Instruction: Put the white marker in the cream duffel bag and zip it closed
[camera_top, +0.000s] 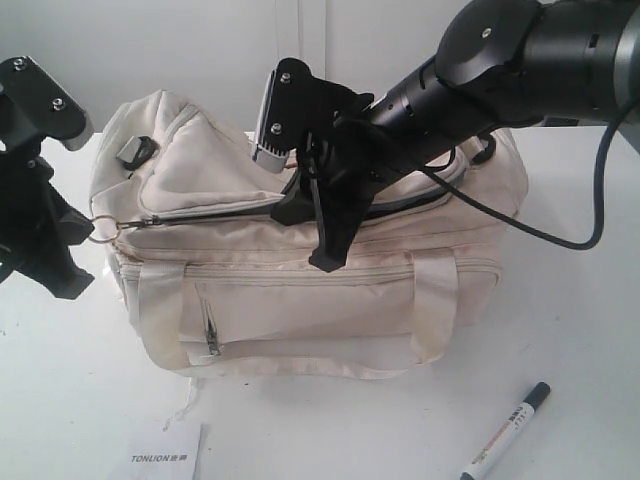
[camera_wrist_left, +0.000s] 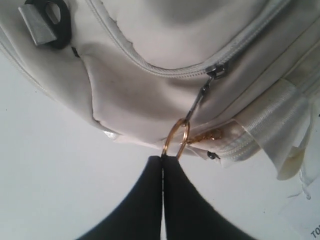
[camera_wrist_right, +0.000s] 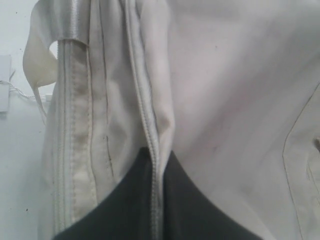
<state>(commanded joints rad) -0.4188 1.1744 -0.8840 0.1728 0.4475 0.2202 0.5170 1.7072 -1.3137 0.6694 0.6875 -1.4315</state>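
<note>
Nearest the lens, at the lower right of the exterior view, the marker is seen lying on the white table, outside the bag and well apart from both claws. Its slim barrel is white with dark printing, and its cap is black. A printed card lies at the bottom left. The left claw is closed on a gold ring hung from the zip pull. The right claw is pinched shut on a zip seam of the bag's top.
</note>
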